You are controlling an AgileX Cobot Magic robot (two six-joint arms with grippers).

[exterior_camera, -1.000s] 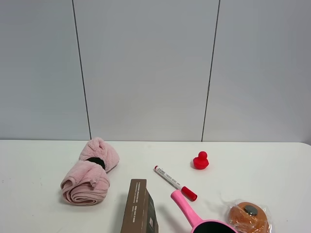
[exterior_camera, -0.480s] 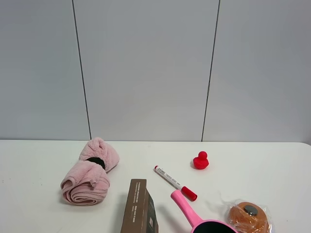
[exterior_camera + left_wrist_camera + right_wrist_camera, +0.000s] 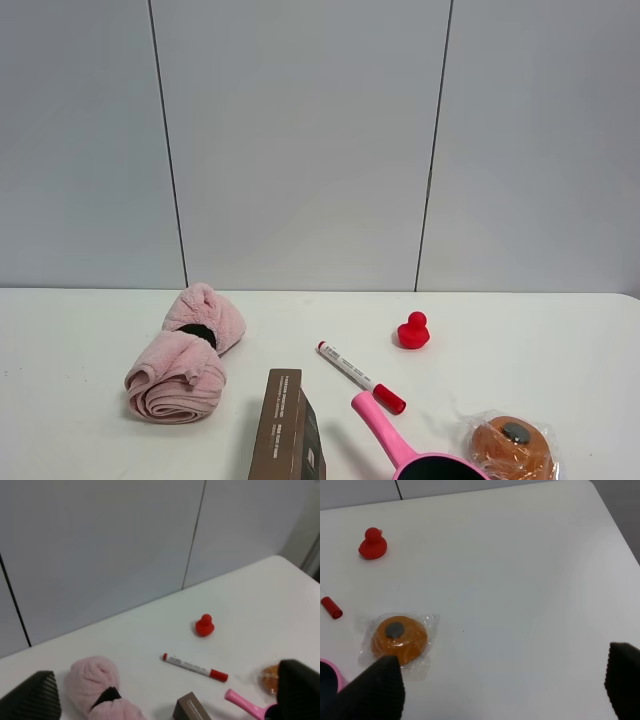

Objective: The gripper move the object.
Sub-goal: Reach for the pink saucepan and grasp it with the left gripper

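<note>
From the high view, the pan [image 3: 425, 462] sits at the near edge of the bench [image 3: 70, 330], its bowl cut off by the frame. Its handle runs back toward the marker [image 3: 360, 377], whose red cap lies just beside the handle tip. A box [image 3: 287, 432] stands near on one side and an orange packet [image 3: 512, 446] on the other. The towel [image 3: 186, 358] and duck [image 3: 413, 331] are well apart from it. Neither gripper shows here.

In the left wrist view, the left gripper [image 3: 165, 680] is spread wide and holds nothing, well above the bench. The pan's handle [image 3: 246, 705] shows beside one finger, with the box close by.

In the right wrist view, the right gripper [image 3: 497, 680] is also wide and empty. Only a sliver of the pan's rim [image 3: 339, 681] shows, beside the packet [image 3: 400, 637].

The step in hand looks like the approach. The handle is the likely hold. The gripper should come down with its jaws across the handle's width, around mid-length, clear of the marker cap and the box. It should close squarely so the pan does not swing or tip when lifted.
</note>
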